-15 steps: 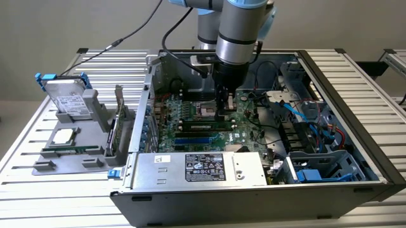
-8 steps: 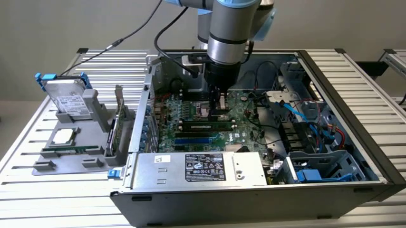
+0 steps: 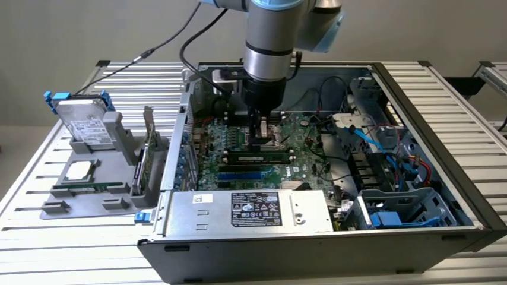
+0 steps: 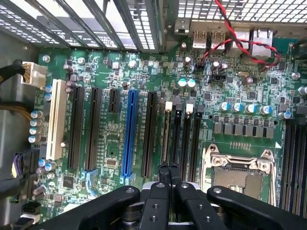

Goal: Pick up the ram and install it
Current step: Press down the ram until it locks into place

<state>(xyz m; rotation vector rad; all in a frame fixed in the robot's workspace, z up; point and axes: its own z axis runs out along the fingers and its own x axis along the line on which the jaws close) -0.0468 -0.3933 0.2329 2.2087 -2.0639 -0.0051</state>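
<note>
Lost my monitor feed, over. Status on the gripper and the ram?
Gripper shut, down inside the open PC case, over the motherboard's memory slots. Ram stick lying in a slot beside the gripper. Nothing blocking.

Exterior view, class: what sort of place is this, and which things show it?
Probably a robotics test bench for computer assembly: an open computer case on a slatted metal table, a robot arm reaching in, and spare parts in a grey holder.
</note>
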